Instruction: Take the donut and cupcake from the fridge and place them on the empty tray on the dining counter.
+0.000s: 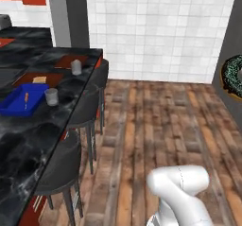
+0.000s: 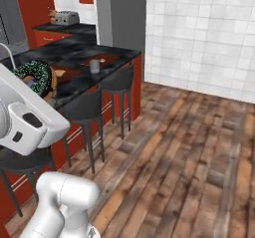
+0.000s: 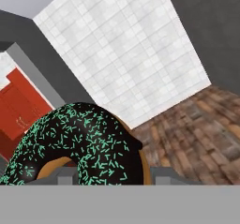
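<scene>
The donut [image 3: 79, 143], a chocolate-iced ring with teal sprinkles, sits between the fingers of my gripper [image 3: 115, 178], which is shut on it. In the right base view the donut [image 2: 35, 75] hangs in the air above the near edge of the dining counter [image 2: 79, 82]. It shows at the right edge of the left base view as the donut [image 1: 234, 76]. The empty red-brown tray [image 1: 64, 61] lies at the counter's far end, also seen as the tray [image 2: 105, 59]. The cupcake is out of view. A grey panel [image 2: 7, 23] at the far left may be the fridge; I cannot tell.
A like tray with a bread slice [image 1: 40, 79] and a blue tray [image 1: 19, 101] lie nearer on the counter. Two glasses [image 1: 76, 67] [image 1: 51, 96] stand by them. Dark stools [image 1: 85, 109] line the counter's side. Wooden floor [image 1: 165, 126] lies to the right.
</scene>
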Controlling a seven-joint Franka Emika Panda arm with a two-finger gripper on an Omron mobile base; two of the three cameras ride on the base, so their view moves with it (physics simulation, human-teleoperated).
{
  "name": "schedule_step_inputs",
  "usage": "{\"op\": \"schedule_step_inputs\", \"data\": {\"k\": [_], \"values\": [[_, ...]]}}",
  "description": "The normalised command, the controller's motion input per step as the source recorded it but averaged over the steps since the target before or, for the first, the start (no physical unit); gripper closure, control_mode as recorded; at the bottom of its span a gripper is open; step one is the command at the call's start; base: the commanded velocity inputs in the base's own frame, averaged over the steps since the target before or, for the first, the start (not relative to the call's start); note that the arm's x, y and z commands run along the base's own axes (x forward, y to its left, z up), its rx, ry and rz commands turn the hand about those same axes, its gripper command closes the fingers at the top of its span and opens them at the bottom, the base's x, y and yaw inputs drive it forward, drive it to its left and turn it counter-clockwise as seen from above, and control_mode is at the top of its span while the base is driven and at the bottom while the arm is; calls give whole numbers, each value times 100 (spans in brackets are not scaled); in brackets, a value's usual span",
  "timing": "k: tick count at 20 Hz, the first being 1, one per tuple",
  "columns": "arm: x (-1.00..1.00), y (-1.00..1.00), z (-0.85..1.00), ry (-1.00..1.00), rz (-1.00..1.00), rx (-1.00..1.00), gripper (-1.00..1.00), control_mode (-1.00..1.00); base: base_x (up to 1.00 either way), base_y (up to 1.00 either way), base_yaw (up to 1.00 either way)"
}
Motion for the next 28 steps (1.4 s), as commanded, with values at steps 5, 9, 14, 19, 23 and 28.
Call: {"op": "schedule_step_inputs", "data": {"k": [5,9,14,19,23,28], "values": [[0,0,0,0,0,0,100,100,100,-45,30],[0,0,0,0,0,0,100,100,100,-57,32],[0,0,0,0,0,0,100,100,100,-67,35],[0,0,0,0,0,0,100,100,100,-74,38],[0,0,0,0,0,0,100,100,100,-79,41],[0,0,0,0,0,0,100,100,100,-85,48]]}}
